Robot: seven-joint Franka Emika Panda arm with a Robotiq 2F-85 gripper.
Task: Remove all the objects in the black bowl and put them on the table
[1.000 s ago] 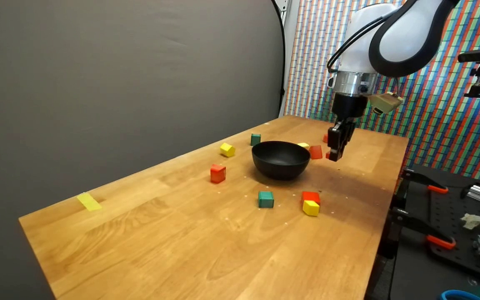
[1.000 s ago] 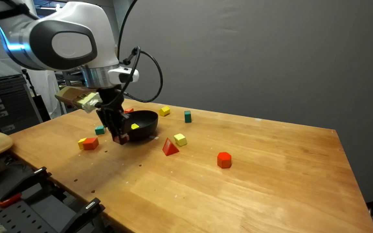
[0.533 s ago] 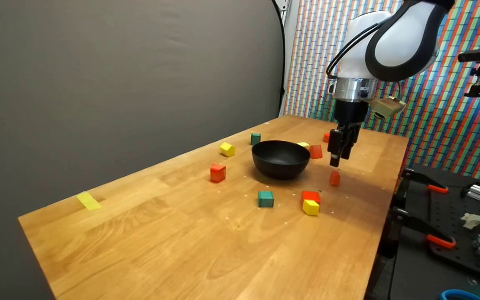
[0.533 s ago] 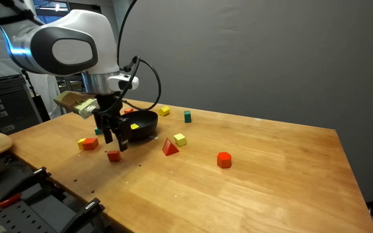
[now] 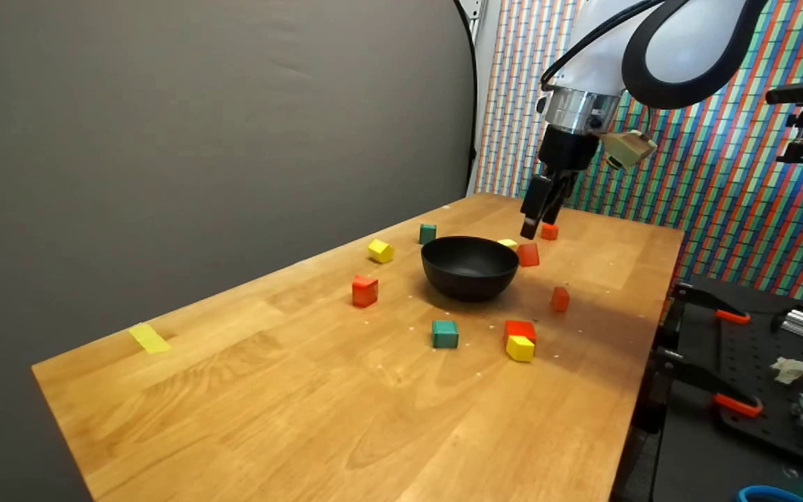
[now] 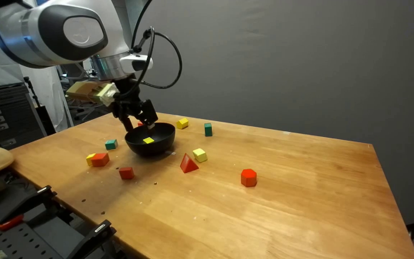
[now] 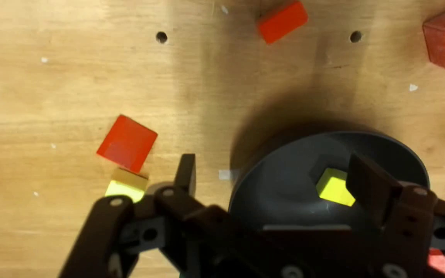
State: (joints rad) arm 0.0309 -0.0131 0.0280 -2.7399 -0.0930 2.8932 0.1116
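Black two-finger hand spread, up in the air by round black bowl; yellow angular block inside. Bowl's on light-brown wooden table, between its long edges.

I spot one yellow block right inside the upright black bowl, with red, yellow and green blocks dotted around it on the table!
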